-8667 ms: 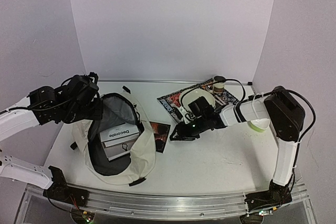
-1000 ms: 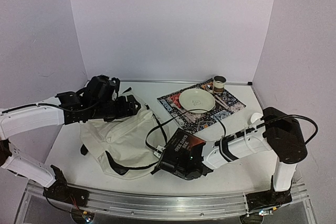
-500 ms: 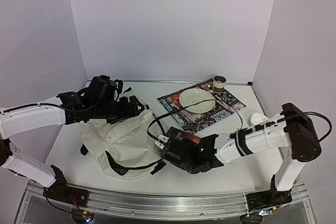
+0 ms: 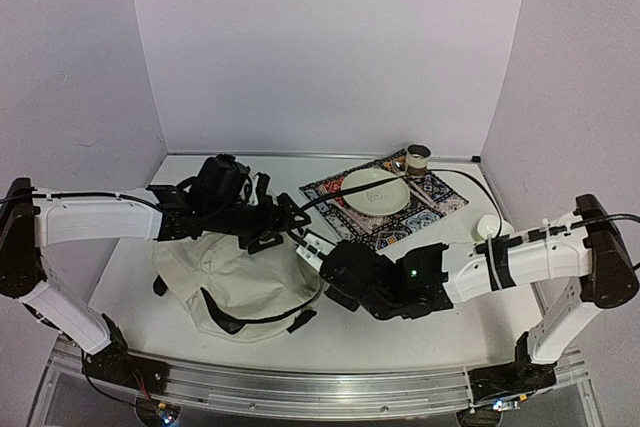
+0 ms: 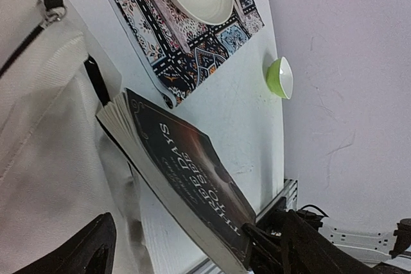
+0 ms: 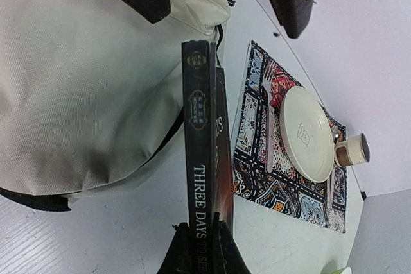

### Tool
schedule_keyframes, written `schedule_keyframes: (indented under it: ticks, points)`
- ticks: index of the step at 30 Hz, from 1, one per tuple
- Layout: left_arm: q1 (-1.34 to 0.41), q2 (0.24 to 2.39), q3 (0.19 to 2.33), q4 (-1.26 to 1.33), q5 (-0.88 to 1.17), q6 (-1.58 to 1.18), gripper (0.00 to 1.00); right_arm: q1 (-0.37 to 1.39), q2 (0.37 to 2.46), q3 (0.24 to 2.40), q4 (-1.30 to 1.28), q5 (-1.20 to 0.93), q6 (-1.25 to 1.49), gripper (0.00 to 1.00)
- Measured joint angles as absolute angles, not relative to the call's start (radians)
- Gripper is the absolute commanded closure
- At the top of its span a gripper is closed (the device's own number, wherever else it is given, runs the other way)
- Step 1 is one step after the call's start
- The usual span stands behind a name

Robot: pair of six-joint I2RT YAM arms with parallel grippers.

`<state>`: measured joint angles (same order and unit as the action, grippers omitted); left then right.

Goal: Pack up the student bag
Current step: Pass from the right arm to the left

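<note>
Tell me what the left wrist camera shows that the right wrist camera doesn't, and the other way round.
Only the left wrist view shows the book by its front cover and page edges, plus the whole green bowl. Only the right wrist view shows the book's spine, the right gripper shut on it, and the cup clearly. Both show the student bag, the patterned placemat and the plate on it.

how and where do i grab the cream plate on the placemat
Pinch the raised rim of the cream plate from above, straddling it. It lies flat on the patterned placemat and looks too wide to span, so the rim is likely the only hold.
</note>
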<state>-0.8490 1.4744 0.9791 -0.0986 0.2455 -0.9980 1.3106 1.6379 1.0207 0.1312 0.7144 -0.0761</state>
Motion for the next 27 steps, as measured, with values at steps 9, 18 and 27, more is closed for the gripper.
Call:
schedule_keyframes:
  ticks: [9,18,27]
  points:
    - [-0.885,1.551,0.979,-0.018,0.323,-1.099,0.29,1.312,1.638,1.015,0.159,0.707,-0.095,1.0]
    - [-0.891,1.57,0.971,0.006,0.327,-1.164,0.81,1.322,1.638,1.013,0.172,0.688,-0.116,1.0]
    - [-0.9,1.518,0.972,0.002,0.293,-1.157,1.0,1.324,1.61,1.011,0.185,0.633,-0.098,0.69]
